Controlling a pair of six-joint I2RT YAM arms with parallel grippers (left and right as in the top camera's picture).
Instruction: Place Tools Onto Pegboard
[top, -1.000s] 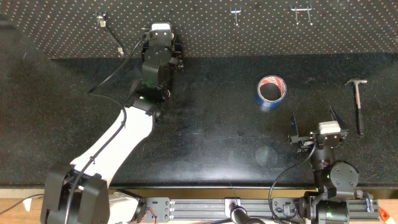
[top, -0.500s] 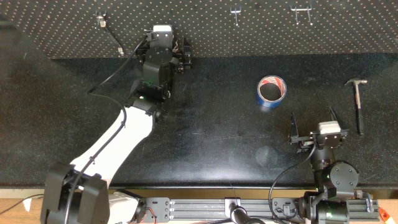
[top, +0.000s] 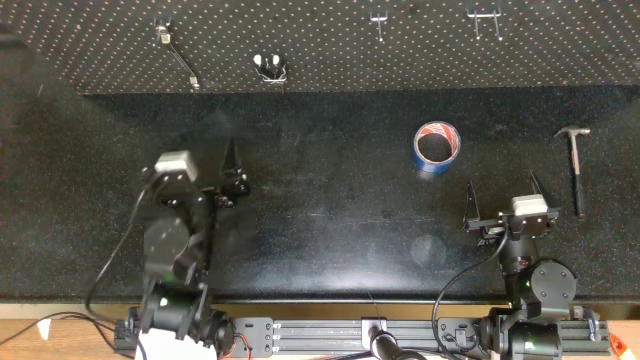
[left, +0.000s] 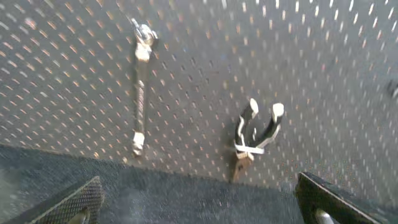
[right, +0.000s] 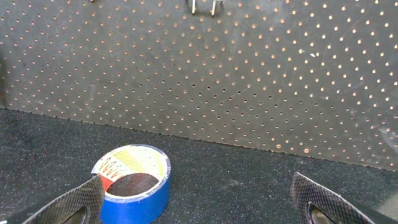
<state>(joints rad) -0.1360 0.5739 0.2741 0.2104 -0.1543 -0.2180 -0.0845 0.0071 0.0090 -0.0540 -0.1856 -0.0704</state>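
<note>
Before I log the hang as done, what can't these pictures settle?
- Left wrist view: blur hides how the two-handled tool sits on its peg.
- Top view: that tool is too small to identify.
- Right wrist view: the top edge cuts off the metal hook.

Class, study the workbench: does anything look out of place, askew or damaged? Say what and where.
Nothing looks damaged or spilled. The tape roll and the hammer lie on the table, not on the pegboard, whose hooks above them hang bare.
</note>
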